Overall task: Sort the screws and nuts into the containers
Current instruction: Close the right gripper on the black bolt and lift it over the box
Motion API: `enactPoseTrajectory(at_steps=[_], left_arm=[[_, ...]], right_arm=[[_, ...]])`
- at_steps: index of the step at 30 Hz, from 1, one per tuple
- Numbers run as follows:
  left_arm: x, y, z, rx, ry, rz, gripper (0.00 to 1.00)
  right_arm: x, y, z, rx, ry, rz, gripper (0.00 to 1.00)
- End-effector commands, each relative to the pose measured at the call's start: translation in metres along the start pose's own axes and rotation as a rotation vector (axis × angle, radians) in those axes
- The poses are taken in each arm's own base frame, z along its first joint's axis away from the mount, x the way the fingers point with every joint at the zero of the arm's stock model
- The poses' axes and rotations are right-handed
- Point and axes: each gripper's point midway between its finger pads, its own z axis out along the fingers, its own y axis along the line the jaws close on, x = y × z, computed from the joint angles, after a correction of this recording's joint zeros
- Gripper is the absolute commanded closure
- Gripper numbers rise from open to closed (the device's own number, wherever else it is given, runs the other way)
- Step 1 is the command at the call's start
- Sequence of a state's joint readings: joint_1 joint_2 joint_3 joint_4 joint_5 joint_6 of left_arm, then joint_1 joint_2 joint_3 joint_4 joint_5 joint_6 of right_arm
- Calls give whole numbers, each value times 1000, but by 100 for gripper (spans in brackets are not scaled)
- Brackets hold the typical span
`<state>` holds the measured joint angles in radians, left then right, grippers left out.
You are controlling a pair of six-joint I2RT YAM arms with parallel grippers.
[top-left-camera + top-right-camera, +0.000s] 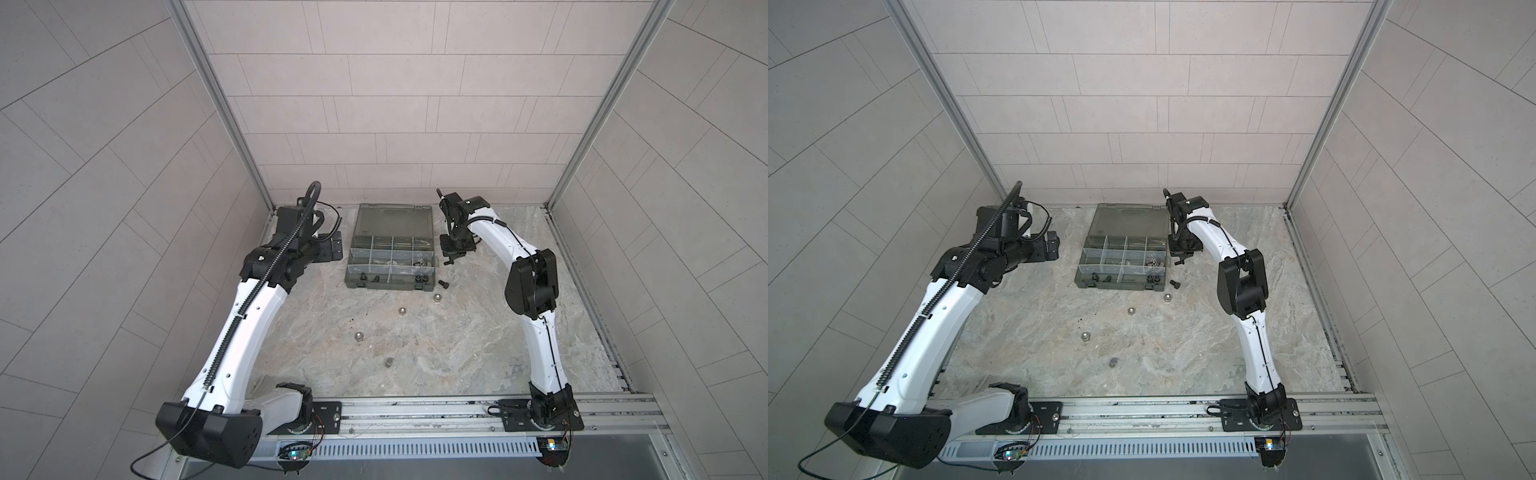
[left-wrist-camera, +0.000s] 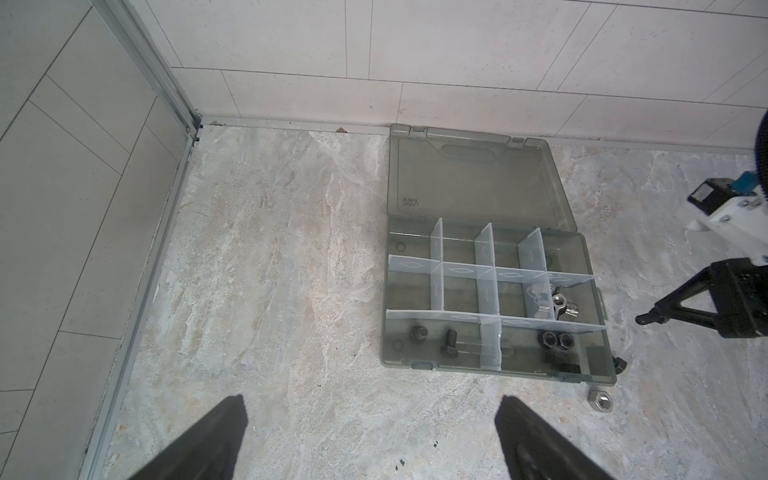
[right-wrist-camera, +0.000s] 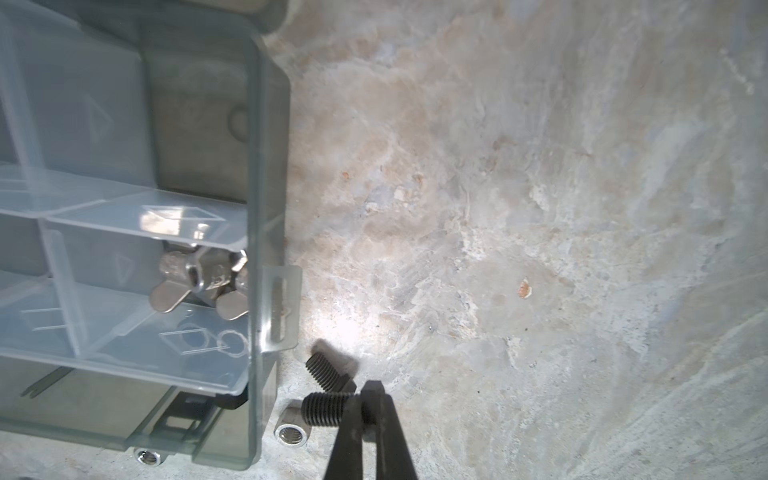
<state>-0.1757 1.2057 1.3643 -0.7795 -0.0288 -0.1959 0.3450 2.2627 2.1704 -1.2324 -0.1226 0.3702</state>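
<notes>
One black screw (image 3: pixel 322 415) is pinched in the pressed-together tips of the right gripper (image 3: pixel 369 405), its threaded end sticking out sideways. It hangs just outside the right wall of the organizer case (image 3: pixel 257 208). To do this well, I'd carry it level over the dividers to the front-left cell (image 2: pixel 471 336), where two screws (image 2: pixel 451 343) lie. Lower it before letting go, so it can't hop in with the black nuts (image 2: pixel 555 340) next door. The left gripper (image 2: pixel 370 440) is spread wide to the left of the case, holding nothing.
</notes>
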Motion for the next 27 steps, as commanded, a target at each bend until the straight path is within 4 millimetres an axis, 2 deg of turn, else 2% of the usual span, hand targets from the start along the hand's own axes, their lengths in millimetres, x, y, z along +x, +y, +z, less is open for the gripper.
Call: enactPoseTrajectory(at_steps=[1,8,17,21,27], left_arm=[[13,10,8,-35,65,-32,0],[25,14,11,-24,106,-80,0],[41,19,-6,-19,115,-102,0],[45,22,-15,-28,116,-101,0],[54,31,-26,-73,129,-100,0]], right_arm=[[4,11,-31,-7,-29,-19,100],[2,59,-35,-131,-45,-40,100],[-6,144,-40,-318,-108,-119,100],[-7,181,-31,-407,-121,-141,100],[-3,219,-5,-483,-92,-136,100]])
